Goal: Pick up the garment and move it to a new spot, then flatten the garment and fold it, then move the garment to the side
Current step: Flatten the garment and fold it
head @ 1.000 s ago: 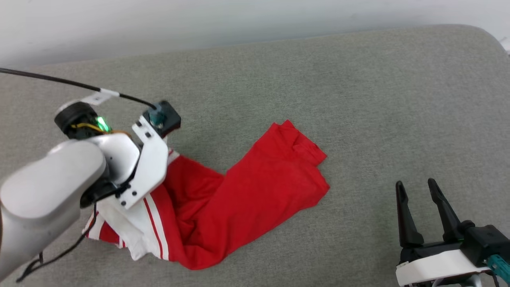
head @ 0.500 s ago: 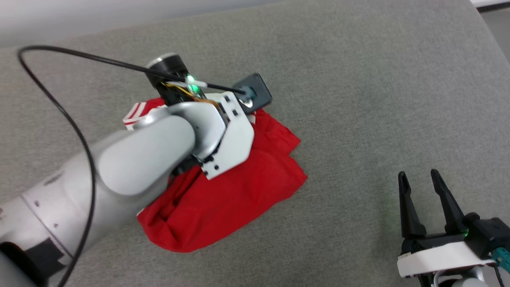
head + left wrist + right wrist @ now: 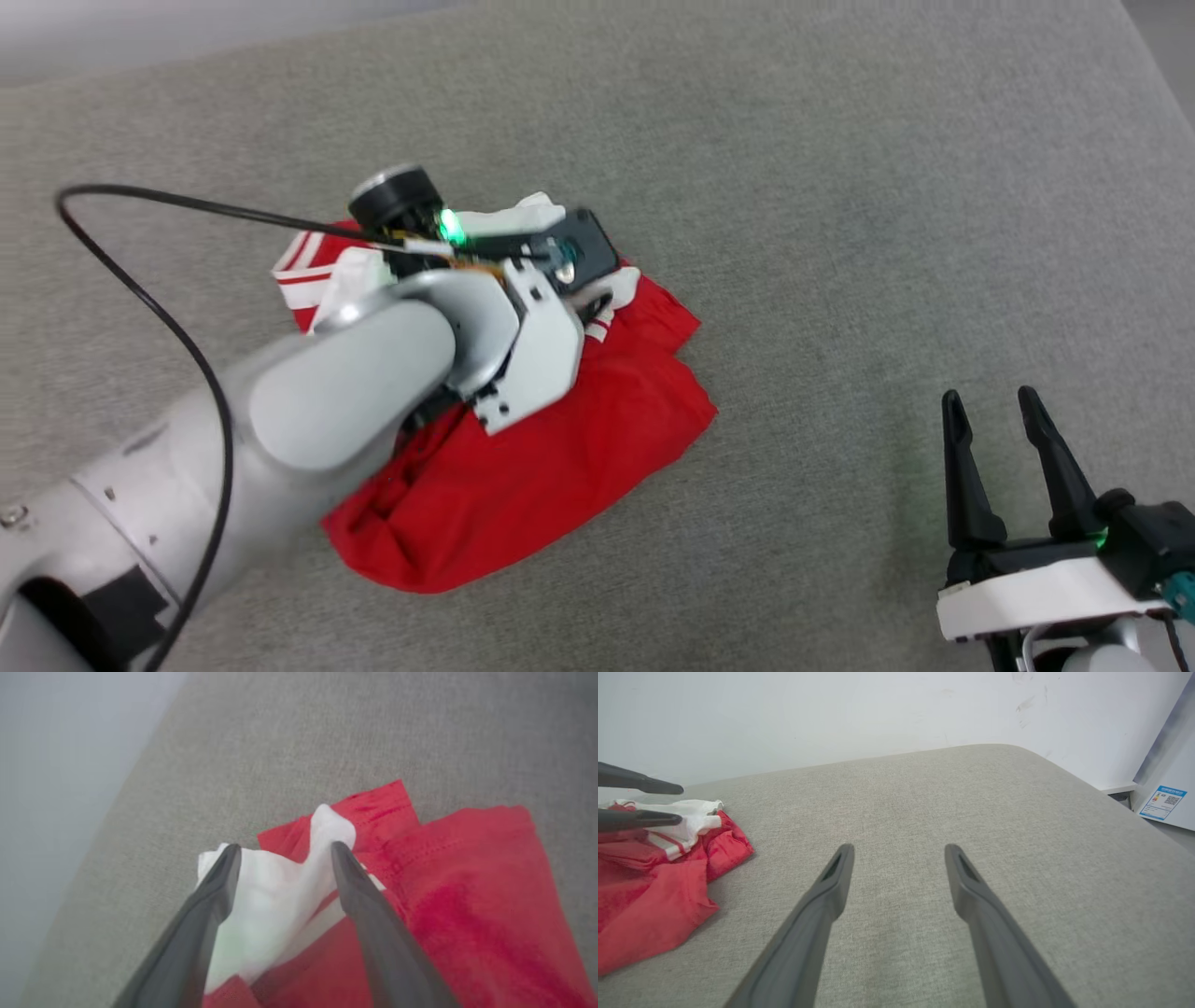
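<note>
The garment (image 3: 560, 439) is a red T-shirt with white sleeves, lying bunched and doubled over on the grey cushion (image 3: 840, 187). My left arm (image 3: 355, 392) reaches across it from the lower left. In the left wrist view my left gripper (image 3: 286, 851) is open, with a white sleeve (image 3: 275, 896) lying loose between and beneath its fingers and red cloth (image 3: 467, 882) to the right. The right wrist view catches the left gripper (image 3: 681, 803) with its jaws apart above the garment (image 3: 654, 896). My right gripper (image 3: 990, 401) (image 3: 900, 849) stands open and holds nothing at the lower right, well away from the cloth.
A black cable (image 3: 140, 280) loops from my left wrist over the cushion. A pale wall rises behind the cushion's far edge (image 3: 878, 756). A white appliance with a blue label (image 3: 1162, 802) stands past the cushion's right end.
My left arm swung the white-sleeved end up and over the red body, doubling the garment, then its jaws opened and let the sleeve go. The head camera shifted too. My right gripper stayed open.
</note>
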